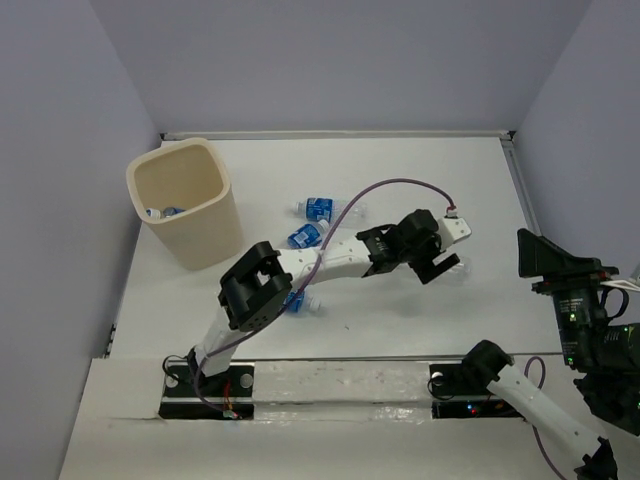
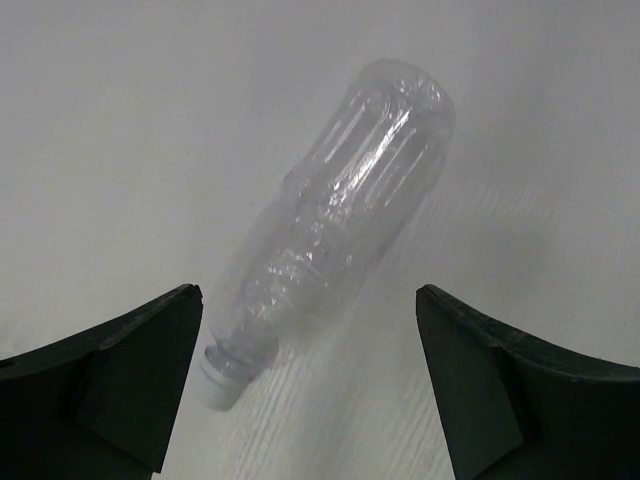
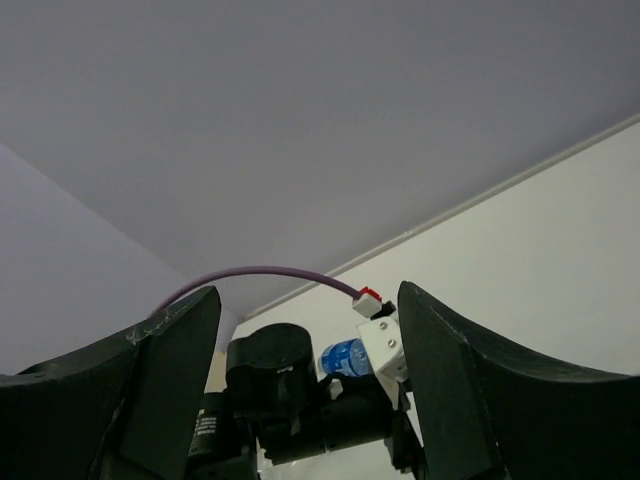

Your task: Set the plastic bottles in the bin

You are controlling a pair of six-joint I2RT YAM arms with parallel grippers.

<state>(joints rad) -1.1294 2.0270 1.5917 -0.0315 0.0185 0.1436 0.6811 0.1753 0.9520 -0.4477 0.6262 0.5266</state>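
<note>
A clear plastic bottle [image 2: 340, 210] lies on the white table, its white cap [image 2: 218, 385] toward my left gripper [image 2: 308, 295]. That gripper hangs open just above it, one finger on each side, not touching. From above, my left gripper [image 1: 436, 262] covers most of this bottle [image 1: 461, 268]. Two blue-labelled bottles [image 1: 320, 208] [image 1: 308, 236] lie mid-table, and a third [image 1: 301, 304] lies half under the left arm. The cream bin [image 1: 190, 225] stands at the far left with bottles [image 1: 161, 212] inside. My right gripper [image 1: 524, 252] is raised at the right edge, open and empty.
Grey walls close in the table on the left, back and right. The left arm [image 1: 330, 260] stretches across the middle with its purple cable [image 1: 385, 185] looping above. The right wrist view looks over at that arm and one blue-labelled bottle [image 3: 345, 357].
</note>
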